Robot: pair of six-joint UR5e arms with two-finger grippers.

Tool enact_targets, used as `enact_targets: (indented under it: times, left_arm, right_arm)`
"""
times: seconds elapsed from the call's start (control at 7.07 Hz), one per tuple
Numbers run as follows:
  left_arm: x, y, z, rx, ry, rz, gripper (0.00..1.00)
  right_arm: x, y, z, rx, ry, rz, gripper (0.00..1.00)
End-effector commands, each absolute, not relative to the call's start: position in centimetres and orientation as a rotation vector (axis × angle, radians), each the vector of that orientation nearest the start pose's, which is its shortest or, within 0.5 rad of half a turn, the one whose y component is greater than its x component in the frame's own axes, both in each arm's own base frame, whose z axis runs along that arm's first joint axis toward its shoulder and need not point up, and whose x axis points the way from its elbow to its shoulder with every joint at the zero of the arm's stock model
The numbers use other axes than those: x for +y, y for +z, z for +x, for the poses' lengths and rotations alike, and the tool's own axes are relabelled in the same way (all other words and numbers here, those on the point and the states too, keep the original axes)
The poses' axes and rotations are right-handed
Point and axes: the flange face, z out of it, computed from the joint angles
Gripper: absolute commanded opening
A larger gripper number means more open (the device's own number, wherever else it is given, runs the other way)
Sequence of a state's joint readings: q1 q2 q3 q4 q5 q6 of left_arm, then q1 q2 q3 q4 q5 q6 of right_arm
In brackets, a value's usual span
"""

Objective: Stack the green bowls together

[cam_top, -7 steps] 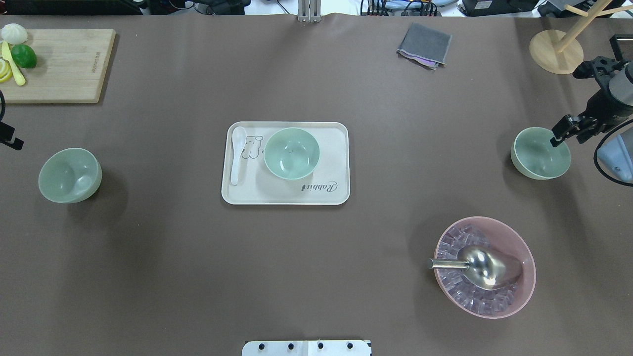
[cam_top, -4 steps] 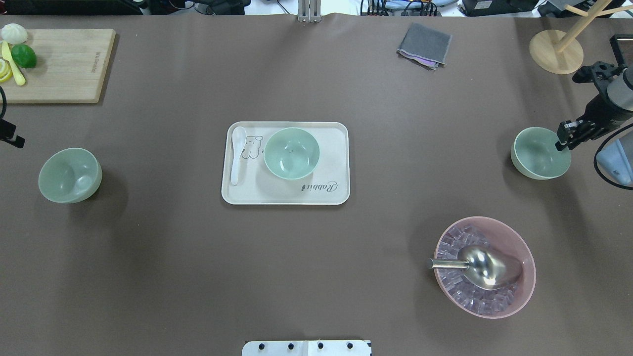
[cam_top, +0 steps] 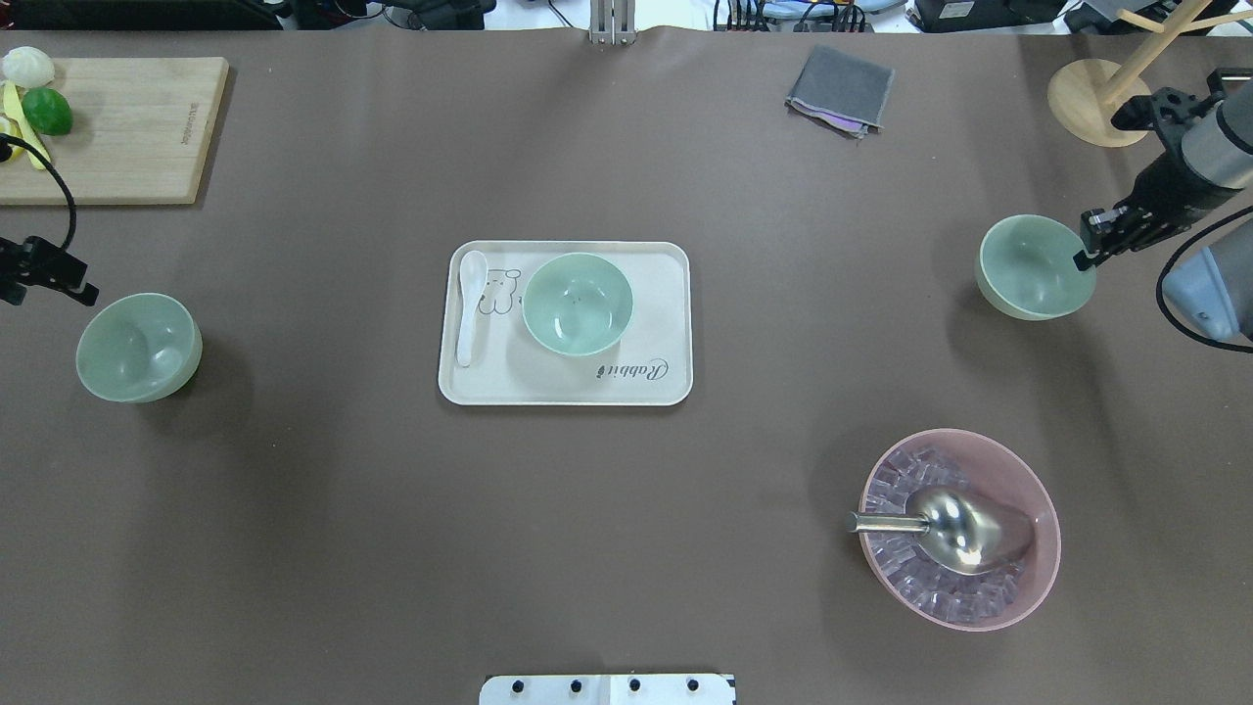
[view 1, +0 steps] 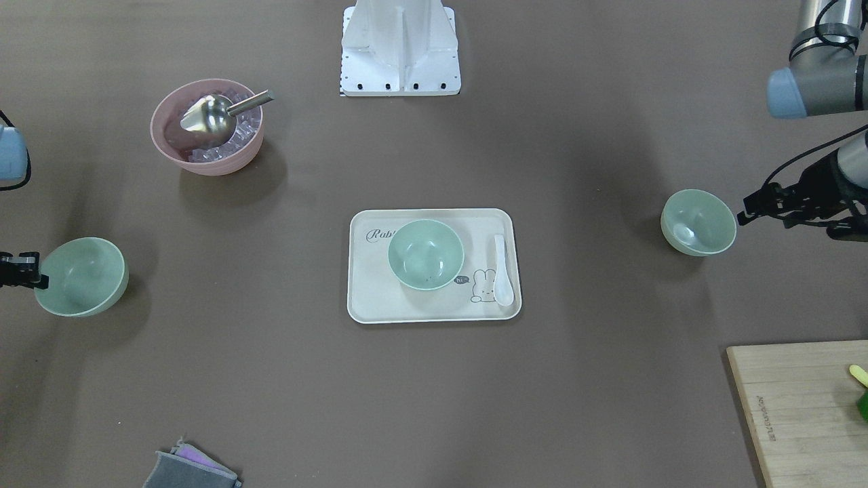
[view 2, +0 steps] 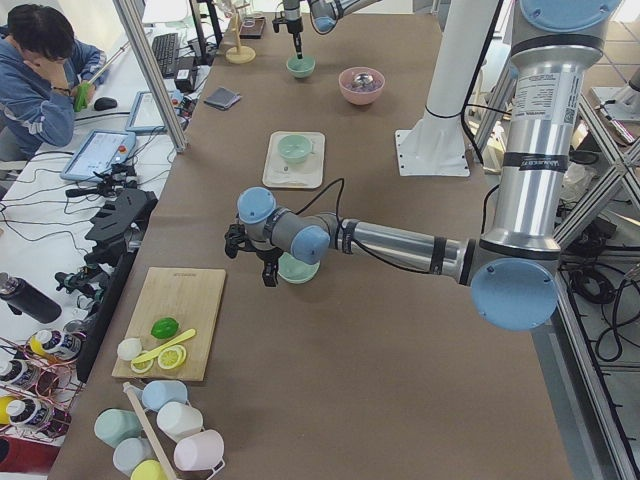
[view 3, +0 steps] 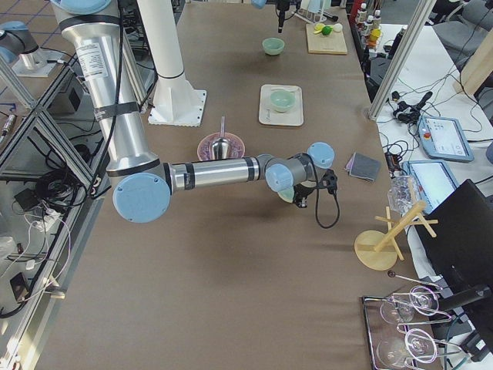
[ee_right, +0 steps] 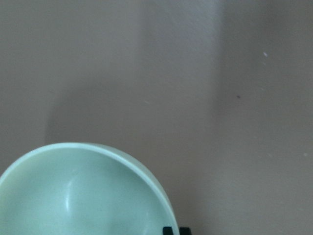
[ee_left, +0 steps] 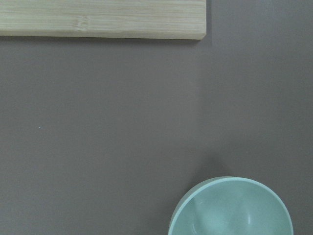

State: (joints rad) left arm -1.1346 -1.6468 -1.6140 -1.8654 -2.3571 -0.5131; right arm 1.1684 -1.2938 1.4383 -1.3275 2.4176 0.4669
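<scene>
Three pale green bowls show. One [cam_top: 578, 304] sits on the cream tray [cam_top: 666, 392] in the middle. One [cam_top: 139, 347] stands on the table at the left. My left gripper [cam_top: 86, 290] hangs just beside its far-left rim, and it is open. My right gripper [cam_top: 1085, 257] is shut on the right rim of the third bowl [cam_top: 1033, 266]. The right wrist view shows this bowl [ee_right: 83, 191] close below the camera. The front view shows the right gripper [view 1: 30, 274] on the bowl [view 1: 81, 276].
A pink bowl [cam_top: 1047, 548] with ice and a metal scoop stands at the near right. A white spoon [cam_top: 472, 305] lies on the tray. A cutting board [cam_top: 117, 127] is at the far left, with a grey cloth [cam_top: 840, 88] and a wooden stand [cam_top: 1101, 103] at the far right.
My right gripper closed on the right bowl's rim and moved it left and toward the far side. My left gripper came in toward the left bowl.
</scene>
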Motion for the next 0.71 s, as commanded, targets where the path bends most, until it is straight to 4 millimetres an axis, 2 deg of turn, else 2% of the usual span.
enact_targets:
  times: [0.0,0.14,0.28,0.42,0.57]
  left_arm:
    - [-50.1,57.7,20.3,0.823,0.140,-0.026,0.88]
    - [-49.7,57.9,21.3,0.823,0.156,-0.040,0.80]
    - [-49.5,58.4,21.7,0.819,0.162,-0.050,0.61]
    - [-49.5,58.8,21.7,0.813,0.160,-0.053,0.55]
    - [-49.5,58.9,21.7,0.812,0.159,-0.056,0.40]
  right_arm:
    - [-60.2,43.6,-23.1,-1.023,-0.015,-0.055,0.00]
    - [-58.8,38.7,-27.5,-1.048,0.052,-0.104,0.00]
    - [-58.0,34.8,-30.8,-1.064,0.085,-0.127,0.00]
    - [-56.9,32.4,-33.4,-1.067,0.108,-0.143,0.00]
    - [-56.5,31.7,-35.0,-1.058,0.110,-0.138,0.00]
